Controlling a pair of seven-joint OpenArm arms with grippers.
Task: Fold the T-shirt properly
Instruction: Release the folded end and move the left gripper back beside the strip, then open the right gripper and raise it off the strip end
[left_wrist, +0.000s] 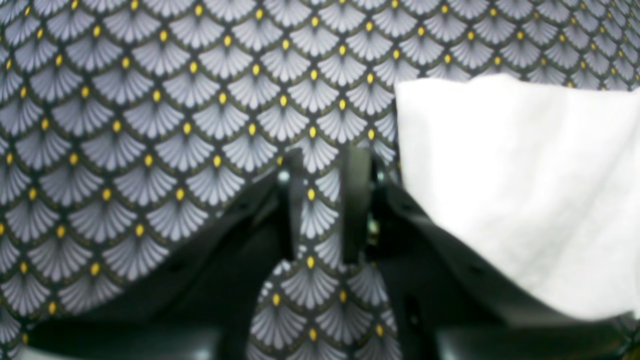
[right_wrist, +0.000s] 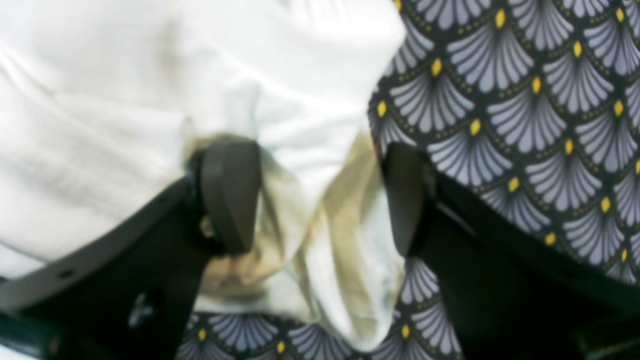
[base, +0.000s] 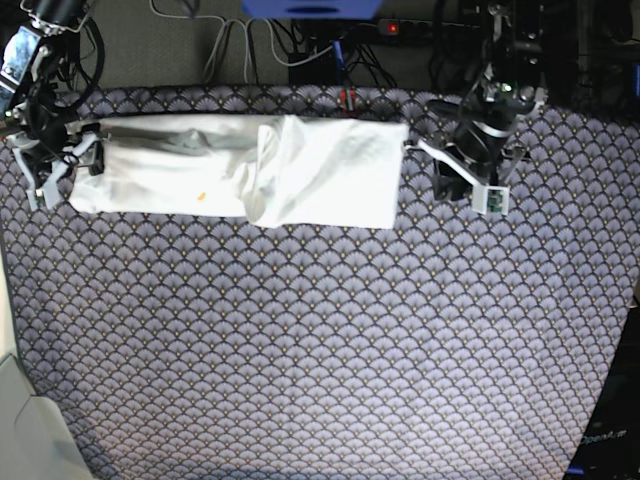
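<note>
Base view — one T-shirt (base: 240, 170), folded strip, two claws, both parted.

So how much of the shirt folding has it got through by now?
The T-shirt already lies as a long narrow band on the patterned table, so the sides look folded in. Right now the right claw is open around the cloth at one end, while the left claw is over bare table beside the other end, holding nothing. Folding the band's length into a compact rectangle still looks left to do.
</note>
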